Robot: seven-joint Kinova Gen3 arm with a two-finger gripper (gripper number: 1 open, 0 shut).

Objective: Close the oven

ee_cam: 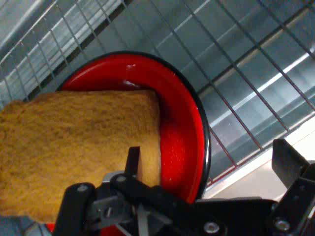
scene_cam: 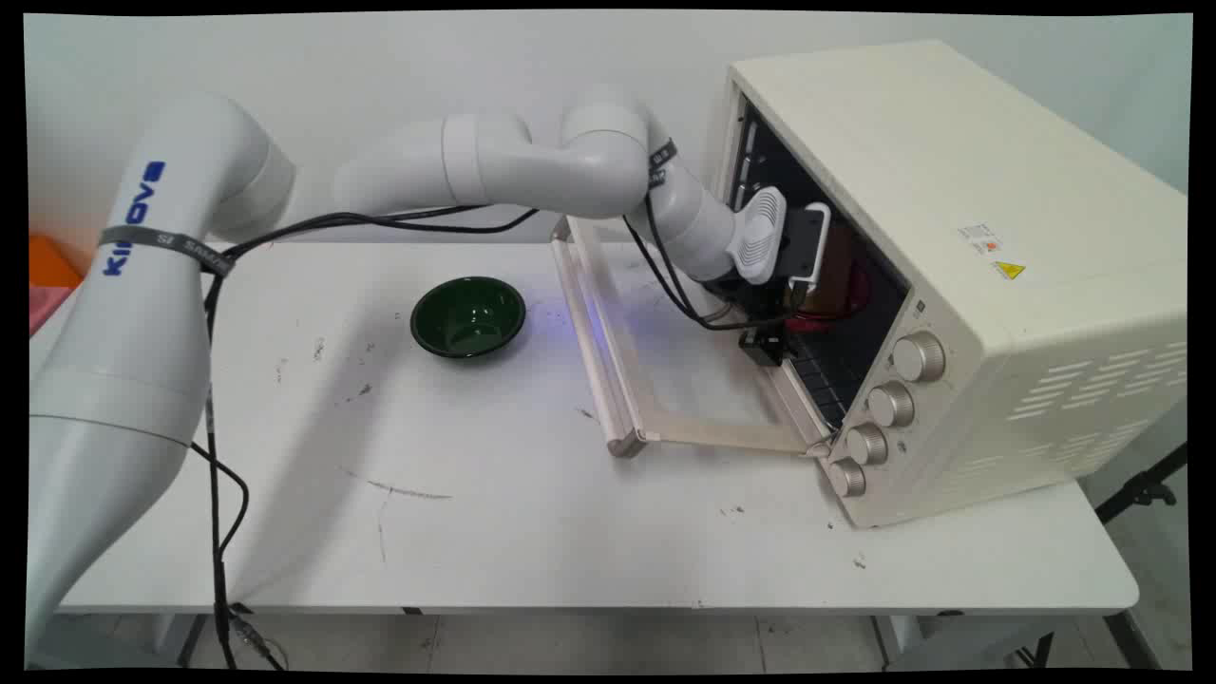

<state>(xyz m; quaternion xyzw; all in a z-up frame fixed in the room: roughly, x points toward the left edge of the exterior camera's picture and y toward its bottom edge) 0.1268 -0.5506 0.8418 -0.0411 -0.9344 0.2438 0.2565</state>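
A cream toaster oven [scene_cam: 959,218] stands at the table's right with its glass door [scene_cam: 665,370] folded down flat. My arm reaches into the cavity. On the wire rack [ee_cam: 236,64] inside sits a red bowl [ee_cam: 182,132] holding a brown slab like a slice of bread [ee_cam: 74,142]. My gripper [ee_cam: 211,167] is open and straddles the bowl's near rim: one finger [ee_cam: 133,160] is inside against the slab's edge, and the other [ee_cam: 290,160] is outside and apart from the rim. In the main view the gripper [scene_cam: 803,309] is mostly hidden in the oven, with the red bowl [scene_cam: 841,299] just showing.
A dark green bowl [scene_cam: 467,316] sits on the white table [scene_cam: 475,494] left of the oven door. Several knobs [scene_cam: 888,404] run down the oven's front right. Black cables [scene_cam: 684,294] hang from my wrist over the door. An orange thing [scene_cam: 47,261] lies at the far left edge.
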